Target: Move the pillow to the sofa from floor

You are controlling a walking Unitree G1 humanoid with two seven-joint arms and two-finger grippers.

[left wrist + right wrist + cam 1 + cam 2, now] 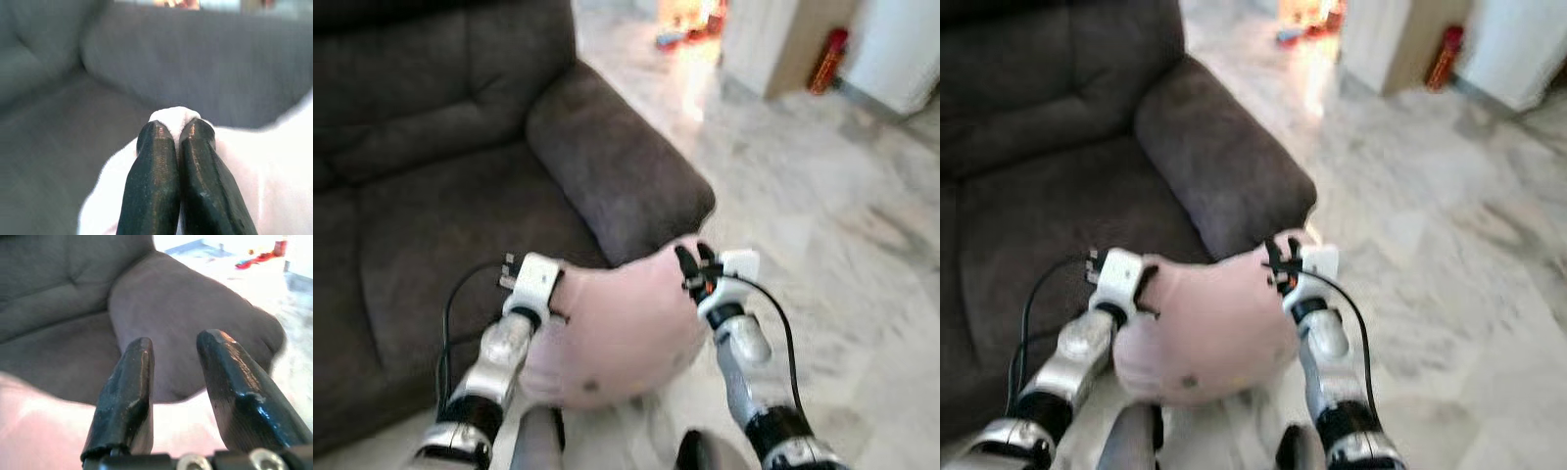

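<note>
From the left eye view, the pillow (617, 333) hangs off the floor between both arms, just in front of the sofa (440, 196) seat and below its rounded armrest. It is pale pink, soft and bulging, with a small dark spot low on its face. The left pincer (530, 284) grips its left edge; the right pincer (697, 269) presses its upper right side. The sofa is dark grey, plush, with tufted cushions; the floor (822, 196) is glossy pale marble tile.

The right eye view shows the same hold, the pillow level with the sofa's front edge.

In the left wrist view, the two black fingers (156, 186) are closed on a pinch of white-pink fabric, with the sofa seat beyond.

In the right wrist view, the fingers (127, 396) stand apart, the pillow under them, the armrest ahead.

Done well, both arms should lift together and carry the pillow forward over the seat before letting go.
</note>
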